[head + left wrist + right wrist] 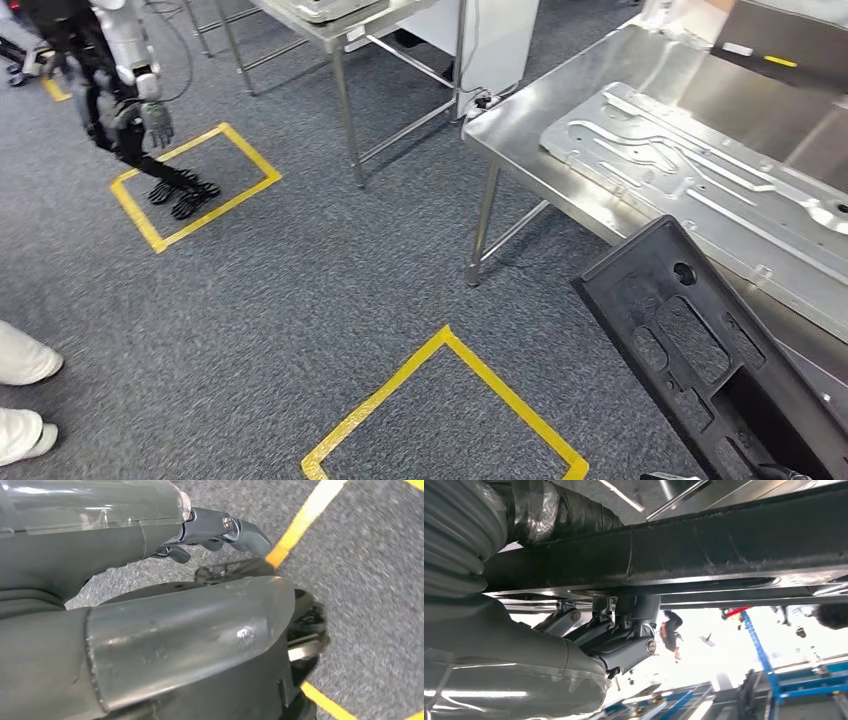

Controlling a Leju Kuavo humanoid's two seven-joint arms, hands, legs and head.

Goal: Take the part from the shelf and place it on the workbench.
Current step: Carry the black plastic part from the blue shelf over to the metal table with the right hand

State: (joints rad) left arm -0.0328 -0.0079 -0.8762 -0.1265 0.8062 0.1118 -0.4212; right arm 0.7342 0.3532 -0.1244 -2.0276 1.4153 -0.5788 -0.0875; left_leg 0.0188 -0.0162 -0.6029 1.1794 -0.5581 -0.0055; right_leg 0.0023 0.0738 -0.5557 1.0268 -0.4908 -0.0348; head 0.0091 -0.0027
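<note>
Right hand had its fingers curled against the edge of the black part, which hung low, just short of the steel workbench; the left hand gripped nothing, fingers loosely apart. Rigid, light-looking and full of cutouts, it seemed best held by its rim. That grip appeared in the right wrist view, while the head view showed the bench and metal panel beyond.

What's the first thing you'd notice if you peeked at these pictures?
The big black plastic part, full of cut-out holes, fills the lower right of the head view, and the right wrist view shows the right hand holding it from below. Just past it is the shiny steel workbench with a flat silver metal panel lying on top. On the grey carpet, yellow tape squares stand out, and another robot stands in the far left one.
</note>
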